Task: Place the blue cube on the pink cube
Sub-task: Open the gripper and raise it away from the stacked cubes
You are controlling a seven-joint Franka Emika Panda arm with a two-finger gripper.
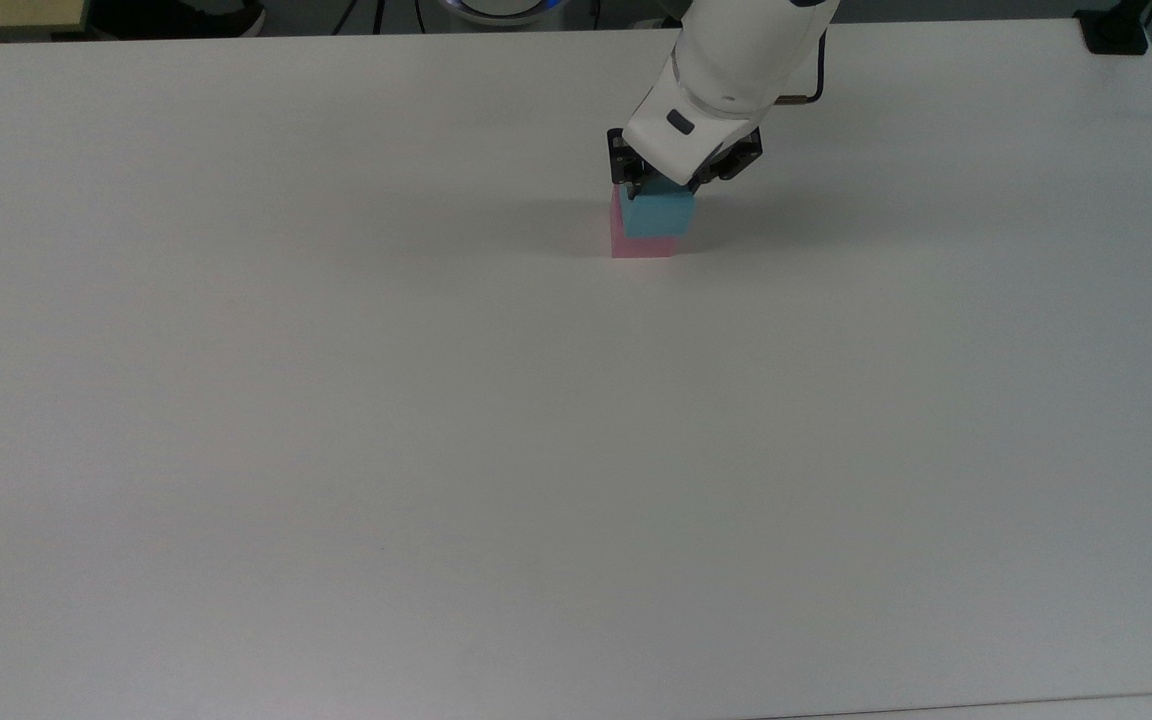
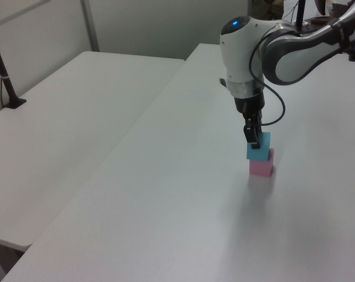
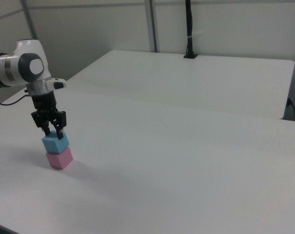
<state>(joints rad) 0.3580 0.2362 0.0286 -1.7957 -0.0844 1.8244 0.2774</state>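
Resting on the small pastel pink matte cube (image 3: 59, 157), upper centre of the top view, the small sky-blue matte cube (image 3: 55, 143) seems light and rigid; my gripper (image 3: 53, 131) pinches its upper side faces above the white table (image 3: 186, 165).

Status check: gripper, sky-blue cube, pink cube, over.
Gripper shut on small sky-blue cube. Blue cube sits atop pastel pink cube, not yet released. Nothing in the way on white table.

White rounded arm (image 2: 253, 47) with grey joint sections, black cable (image 2: 278, 108), black two-finger hand (image 3: 53, 132).
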